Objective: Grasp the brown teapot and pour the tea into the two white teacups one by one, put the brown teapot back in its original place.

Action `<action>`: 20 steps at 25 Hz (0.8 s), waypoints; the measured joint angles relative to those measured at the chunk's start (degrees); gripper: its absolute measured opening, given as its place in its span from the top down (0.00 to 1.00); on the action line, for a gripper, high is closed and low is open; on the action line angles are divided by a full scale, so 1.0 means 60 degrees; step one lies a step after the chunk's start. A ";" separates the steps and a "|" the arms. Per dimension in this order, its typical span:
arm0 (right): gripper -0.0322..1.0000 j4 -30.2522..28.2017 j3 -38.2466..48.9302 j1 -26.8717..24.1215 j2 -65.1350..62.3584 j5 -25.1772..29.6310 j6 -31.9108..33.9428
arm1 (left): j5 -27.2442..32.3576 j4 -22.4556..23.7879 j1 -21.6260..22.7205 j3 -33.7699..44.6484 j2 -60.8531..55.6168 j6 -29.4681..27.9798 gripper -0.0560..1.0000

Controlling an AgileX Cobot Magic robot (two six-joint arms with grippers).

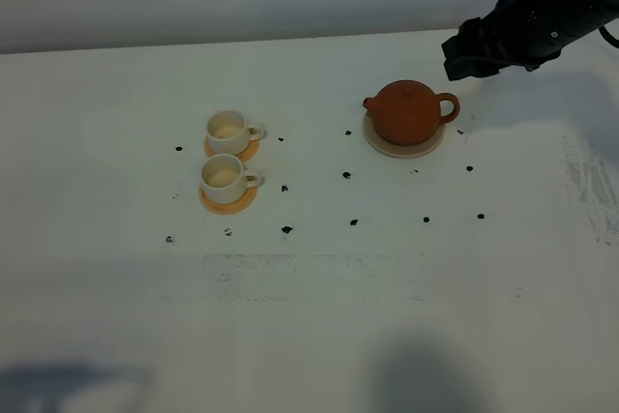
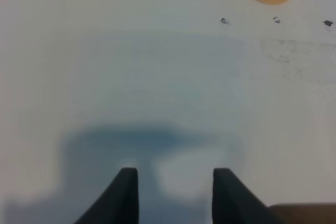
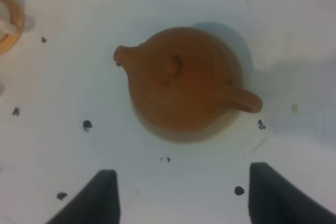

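Beside brown teapot (image 3: pixel 184 80) | right claw (image 3: pixel 182 171) spread wide, not touching

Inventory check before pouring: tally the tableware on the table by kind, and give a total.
Brown teapot: 1
White teacups: 2
Orange-tan coasters: 2
Pale cream coaster: 1
Total: 6

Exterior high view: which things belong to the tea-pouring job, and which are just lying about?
Job: brown teapot; cream coaster under it; far white teacup; near white teacup; orange-tan coasters under the cups; right gripper.
Lying about: black specks.
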 joint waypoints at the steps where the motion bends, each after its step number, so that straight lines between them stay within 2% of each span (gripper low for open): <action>1: 0.47 -0.0043 0.0000 0.0000 0.0028 -0.0047 0.0000 | 0.0000 0.0000 0.0000 0.0000 0.0000 0.0000 0.65; 6: 0.47 -0.0195 0.0000 0.0000 0.0277 -0.0175 0.0015 | 0.0000 -0.0007 0.0024 0.0000 -0.0154 0.0011 0.65; 15: 0.47 -0.0301 0.0000 0.0000 0.0553 -0.0612 0.0054 | 0.0122 -0.0007 0.0942 -0.0009 -0.1158 0.0025 0.65; 20: 0.47 -0.0430 0.0000 0.0000 0.0553 -0.0693 0.0054 | 0.0147 -0.0007 0.1068 -0.0009 -0.1158 0.0032 0.65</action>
